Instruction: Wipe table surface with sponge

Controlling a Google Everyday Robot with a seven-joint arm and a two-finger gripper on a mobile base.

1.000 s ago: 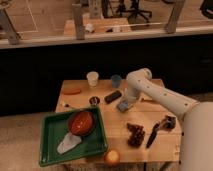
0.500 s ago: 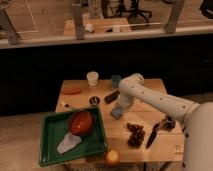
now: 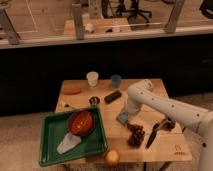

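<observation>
On the table surface (image 3: 169, 146), gripper (image 3: 125, 114) low against the sponge (image 3: 121, 119).

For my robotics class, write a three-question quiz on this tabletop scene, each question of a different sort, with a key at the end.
1. True or false: the red bowl sits inside the green tray.
2. Fill in: the cup nearest the black bar is ___ in colour.
3. Multiple choice: the claw is down on the table at which item? A) red bowl B) sponge C) black bar

Key: 1 true; 2 blue; 3 B.
</observation>
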